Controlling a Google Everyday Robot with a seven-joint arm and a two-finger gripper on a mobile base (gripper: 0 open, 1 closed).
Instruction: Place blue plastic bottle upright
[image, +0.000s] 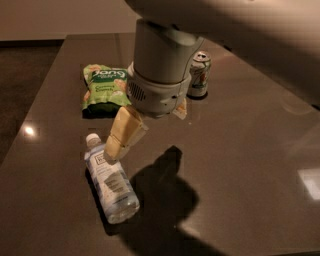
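Single camera view, looking down at a dark, glossy table (240, 165). The blue plastic bottle (111, 182) is lying on its side in the near-left part of the table. It is not standing upright. Its white cap (92, 139) is pointing toward the far edge and its base is pointing toward the near edge. The pale label with its small dark square logo is facing upward.

The claw (147, 131) is hanging over the left-centre of the table, just above the cap end of the bottle, below a broad grey wrist housing (160, 75). One tan finger (122, 132) is slanting down and to the left, with its tip lying over the shoulder of the bottle. It is not touching the plastic. A second tan finger (180, 109) is showing only as a small piece at the right rim of the housing. The claw therefore appears to be spread wide and gripping nothing.

A green snack bag (104, 90) is lying flat toward the far-left corner, beyond the cap and apart from it. A green-and-silver soda can (199, 74) is standing upright toward the far edge, just right of the housing and well apart from the bottle. The arm is casting a dark shadow (165, 200) toward the near edge, just right of the bottle.
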